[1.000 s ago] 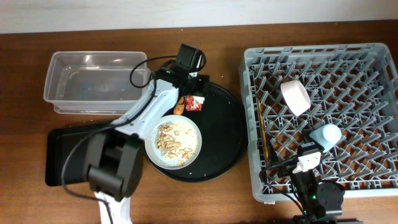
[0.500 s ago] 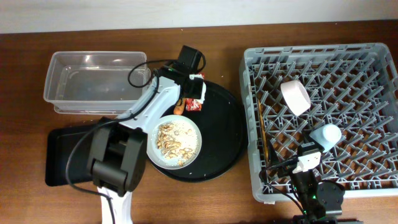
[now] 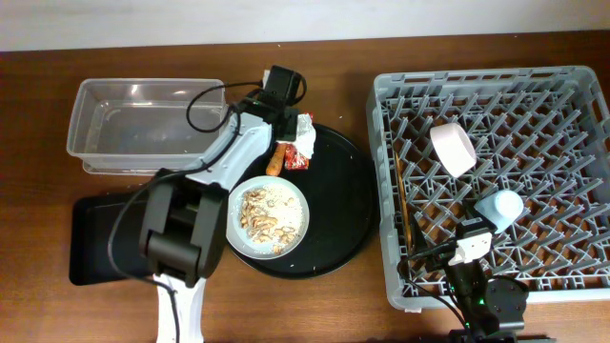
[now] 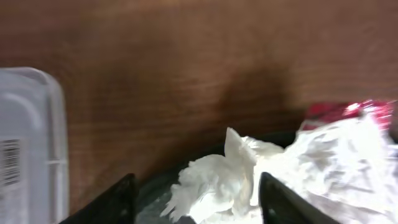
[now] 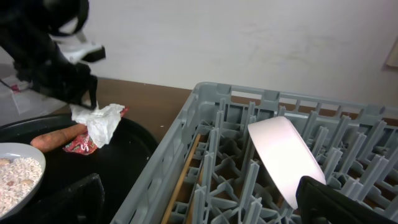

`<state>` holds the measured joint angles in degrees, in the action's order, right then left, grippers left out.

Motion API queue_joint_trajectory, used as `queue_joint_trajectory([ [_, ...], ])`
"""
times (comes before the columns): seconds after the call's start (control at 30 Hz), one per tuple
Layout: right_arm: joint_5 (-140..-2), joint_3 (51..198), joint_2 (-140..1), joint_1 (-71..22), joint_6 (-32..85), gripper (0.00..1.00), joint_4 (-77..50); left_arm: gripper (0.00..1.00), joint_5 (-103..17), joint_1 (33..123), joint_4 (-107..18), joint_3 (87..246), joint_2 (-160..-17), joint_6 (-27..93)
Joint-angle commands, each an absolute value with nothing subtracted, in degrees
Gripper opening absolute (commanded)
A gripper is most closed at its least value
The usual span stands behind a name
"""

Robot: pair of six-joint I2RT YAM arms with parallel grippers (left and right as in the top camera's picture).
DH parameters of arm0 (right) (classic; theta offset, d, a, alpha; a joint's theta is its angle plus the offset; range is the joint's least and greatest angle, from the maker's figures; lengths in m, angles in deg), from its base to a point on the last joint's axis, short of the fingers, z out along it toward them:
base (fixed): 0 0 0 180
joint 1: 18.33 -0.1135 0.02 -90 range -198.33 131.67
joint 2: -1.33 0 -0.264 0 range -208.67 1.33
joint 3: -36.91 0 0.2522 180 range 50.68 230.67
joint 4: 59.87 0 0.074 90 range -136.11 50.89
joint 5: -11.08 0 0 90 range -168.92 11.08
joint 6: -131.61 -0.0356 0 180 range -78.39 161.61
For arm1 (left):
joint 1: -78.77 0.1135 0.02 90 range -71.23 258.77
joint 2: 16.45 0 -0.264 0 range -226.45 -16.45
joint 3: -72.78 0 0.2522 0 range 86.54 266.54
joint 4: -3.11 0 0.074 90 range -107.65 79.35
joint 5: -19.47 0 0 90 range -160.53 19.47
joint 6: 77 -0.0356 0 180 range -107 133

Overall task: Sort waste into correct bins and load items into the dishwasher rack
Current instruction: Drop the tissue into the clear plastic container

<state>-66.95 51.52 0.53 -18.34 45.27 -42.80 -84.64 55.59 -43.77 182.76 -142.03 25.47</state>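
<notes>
My left gripper is closing on the crumpled white tissue at the back rim of the round black tray. The left wrist view shows the tissue between the two fingers, with the red wrapper behind it. The wrapper and the orange carrot piece lie on the round tray. The plate holds rice and peanut scraps. My right gripper is open above the rack, which holds the bowl, the cup and the chopsticks.
The clear tub stands at the back left, just left of my left gripper. The flat black tray lies at the front left, partly under the left arm. The left arm reaches across the plate's left side.
My left gripper has moved down to the tissue at the round tray and is closing on it. The right arm has not moved.
</notes>
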Motion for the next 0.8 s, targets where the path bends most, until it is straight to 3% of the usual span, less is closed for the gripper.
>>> queue_joint_trajectory([
  [0.0, -66.47, 50.99, 1.01, -17.92, 45.44, 0.98, -42.93, 0.56, -83.41, 55.75, -43.79, 183.22, -142.14, 24.88],
  [0.13, -66.47, 50.99, 1.01, -17.92, 45.46, 0.98, -42.93, 0.42, -78.30, 55.77, -45.10, 183.22, -142.14, 24.90],
  [0.2, -66.47, 50.99, 1.01, -17.92, 45.46, 0.98, -42.93, 0.25, -78.30, 55.77, -44.95, 183.24, -142.12, 24.88],
  [0.27, -66.47, 50.99, 1.01, -17.92, 45.46, 0.98, -42.93, 0.00, -78.87, 55.79, -44.89, 183.44, -142.10, 24.86],
  [0.6, -66.47, 50.99, 1.01, -17.92, 45.44, 0.98, -42.93, 0.00, -79.39, 56.36, -60.08, 192.53, -130.45, 24.90],
  [0.77, -66.47, 50.99, 1.01, -17.92, 45.46, 0.98, -42.93, 0.00, -86.30, 59.05, -64.99, 193.04, -122.23, 24.93],
])
